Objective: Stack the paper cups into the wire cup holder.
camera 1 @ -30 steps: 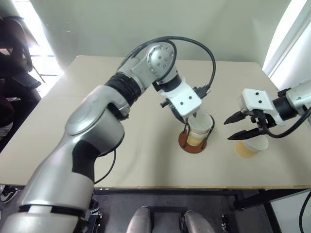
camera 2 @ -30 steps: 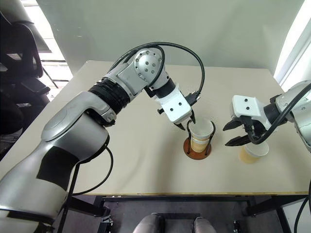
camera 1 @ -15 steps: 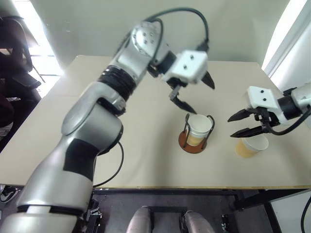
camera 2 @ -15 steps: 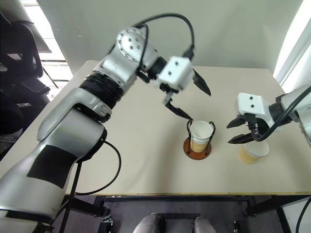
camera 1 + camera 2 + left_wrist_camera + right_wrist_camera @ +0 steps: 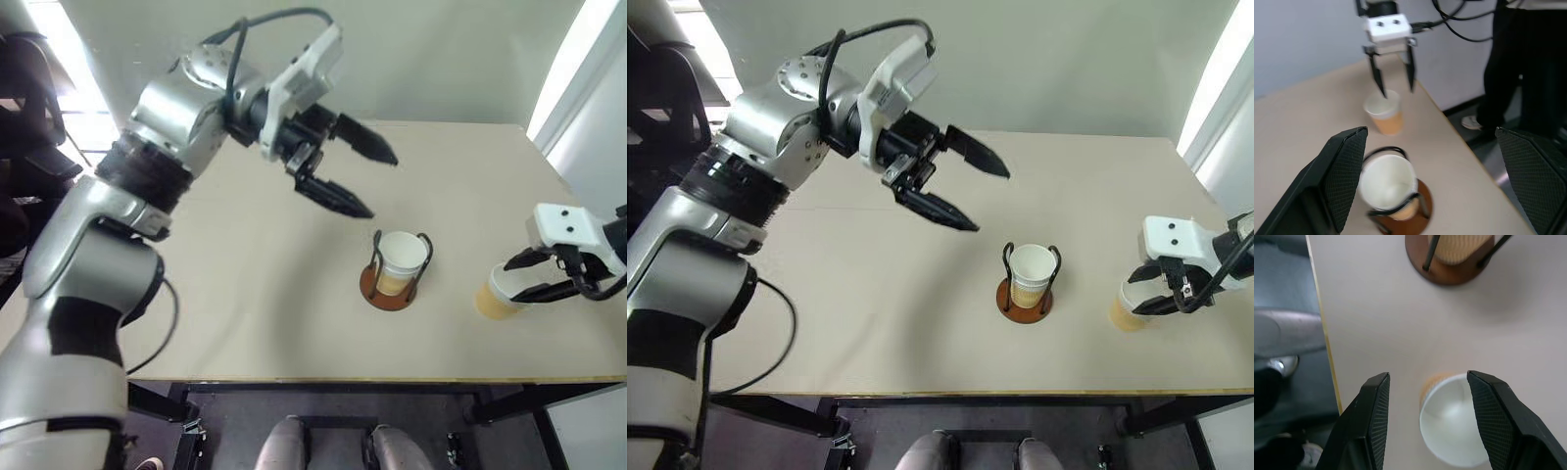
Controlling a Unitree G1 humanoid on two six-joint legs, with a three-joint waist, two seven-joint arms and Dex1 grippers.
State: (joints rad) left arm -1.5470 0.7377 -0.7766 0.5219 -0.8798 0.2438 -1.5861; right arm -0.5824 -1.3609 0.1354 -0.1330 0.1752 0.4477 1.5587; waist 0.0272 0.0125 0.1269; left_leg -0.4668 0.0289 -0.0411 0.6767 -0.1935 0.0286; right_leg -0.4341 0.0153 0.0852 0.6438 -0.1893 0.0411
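A pale beige surface (image 5: 245, 294) with a light wooden edge along its near side stands on a dark metal frame (image 5: 970, 406). Behind it, from ten to two o'clock, runs a plain grey-green wall (image 5: 441, 59). Bright daylight comes through a window (image 5: 69, 88) at ten o'clock, beside a black office chair (image 5: 29, 108). A white panel (image 5: 578, 69) rises at two o'clock. A person in dark trousers (image 5: 1528, 63) stands on the grey floor (image 5: 1488, 147).

Head stereo pair: high, facing forward and down over the bench (image 5: 245, 294); both eyes share the whole benchtop. Left wrist camera: raised, looking obliquely across the bench at the wire cup holder (image 5: 1400, 215). Right wrist camera: close, looking steeply down, sharing that holder.
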